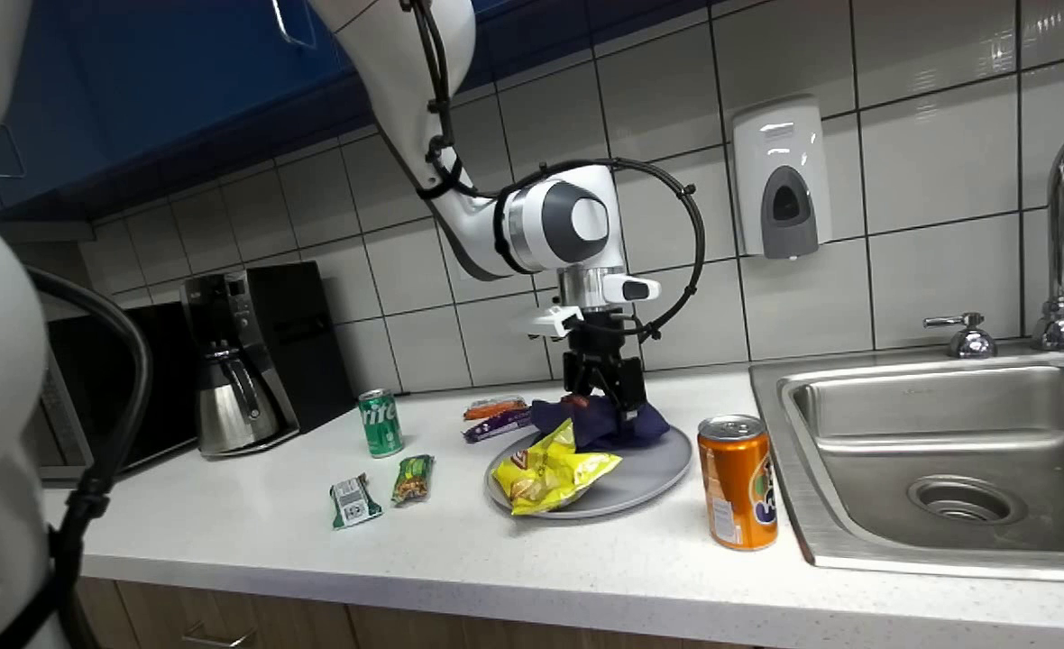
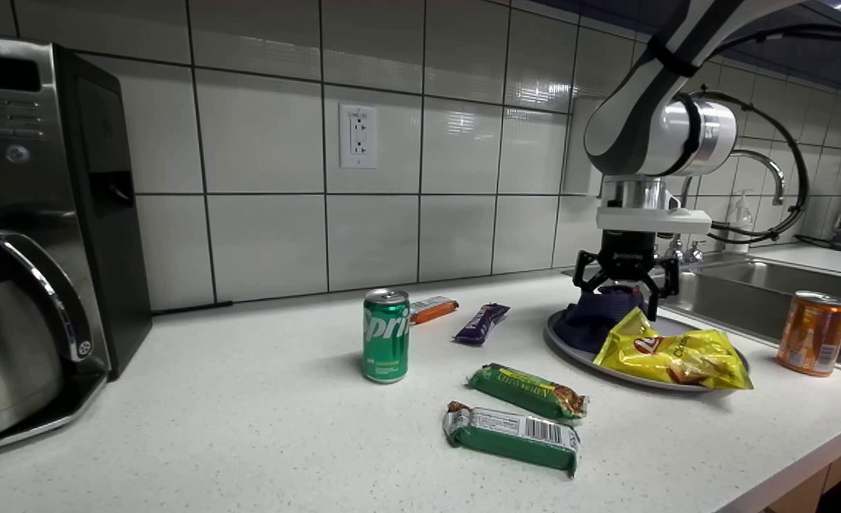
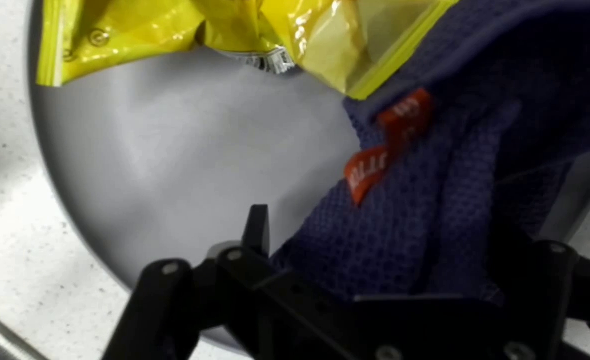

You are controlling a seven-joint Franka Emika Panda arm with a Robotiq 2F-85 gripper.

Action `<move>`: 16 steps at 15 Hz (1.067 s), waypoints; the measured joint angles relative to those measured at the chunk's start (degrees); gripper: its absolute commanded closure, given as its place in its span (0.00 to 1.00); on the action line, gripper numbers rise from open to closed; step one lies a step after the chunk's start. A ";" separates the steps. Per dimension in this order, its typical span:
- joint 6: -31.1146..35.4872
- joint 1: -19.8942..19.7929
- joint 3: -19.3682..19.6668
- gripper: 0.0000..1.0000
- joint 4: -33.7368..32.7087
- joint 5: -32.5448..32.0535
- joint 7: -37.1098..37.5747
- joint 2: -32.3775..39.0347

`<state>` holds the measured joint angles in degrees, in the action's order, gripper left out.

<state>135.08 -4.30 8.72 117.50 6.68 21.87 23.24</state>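
Observation:
My gripper (image 1: 600, 407) points down over a grey plate (image 1: 654, 473), its fingers spread wide on either side of a bunched dark purple cloth (image 1: 649, 428). In the wrist view the cloth (image 3: 400, 225) lies between the jaws and carries an orange tag (image 3: 367, 170). One finger (image 3: 257, 227) stands over bare plate at the cloth's edge; the opposite fingertip is lost in dark folds, so contact there is hard to judge. Beside the cloth on the plate rests a yellow chip bag (image 2: 677, 356), close to the gripper (image 2: 620, 303).
An orange can (image 1: 738, 487) stands between plate and sink (image 1: 784, 469). Left of the plate are a purple bar (image 2: 482, 323), an orange bar (image 2: 432, 311), two green bars (image 2: 527, 390) and a green can (image 2: 385, 342). A coffee maker (image 1: 243, 397) and tiled wall border the counter.

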 measured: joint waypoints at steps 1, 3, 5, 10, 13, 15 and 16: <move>0.00 0.00 0.00 0.25 0.00 0.00 0.01 0.01; 0.00 0.00 0.00 0.34 -0.01 0.00 0.02 0.04; 0.00 0.02 0.00 0.51 -0.02 0.00 0.02 0.05; 0.01 0.27 0.00 0.89 -0.43 0.00 0.02 0.05; 0.01 0.38 0.00 1.00 -0.62 0.00 0.02 0.05; 0.00 0.40 0.00 0.97 -0.66 0.00 0.02 0.04; 0.00 0.40 0.00 0.98 -0.66 0.00 0.02 0.04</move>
<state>135.08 -3.90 8.72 116.83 6.68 21.89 23.29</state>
